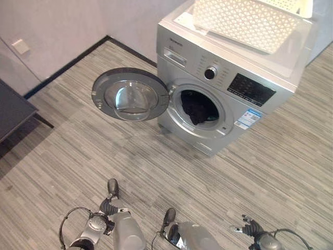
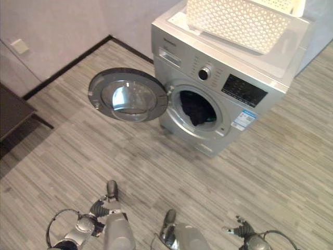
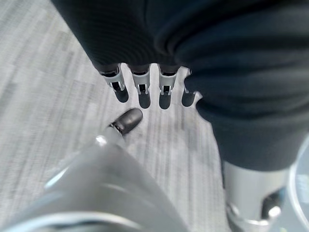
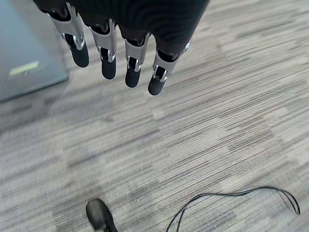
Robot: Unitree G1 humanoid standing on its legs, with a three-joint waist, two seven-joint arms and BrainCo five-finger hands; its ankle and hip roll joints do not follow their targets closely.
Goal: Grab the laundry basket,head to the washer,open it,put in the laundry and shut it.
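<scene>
From the head camera I look down on a silver front-loading washer (image 1: 223, 88) standing in the upper right of the frame on a grey striped wood-look floor (image 1: 104, 156). Its round door (image 1: 130, 95) is swung wide open to the left of the drum opening, the glass bowl facing up toward me. Inside the drum opening (image 1: 200, 108), near the centre of the frame, I see a dark bundle of laundry (image 1: 199, 110) lying in the mouth of the drum. A white perforated laundry basket (image 1: 244, 21) rests on top of the washer at the upper right edge of the frame, tilted, and I cannot tell what it holds. A pale wall with a dark skirting strip (image 1: 67, 65) runs across the upper left, and the corner of a dark table (image 1: 13, 109) shows at the left edge. My left hand (image 3: 145, 89) hangs low at the bottom left of the frame, its fingers straight and relaxed, holding nothing. My right hand (image 4: 116, 53) hangs at the bottom right, fingers likewise extended and empty above the bare floor, well apart from the washer.
</scene>
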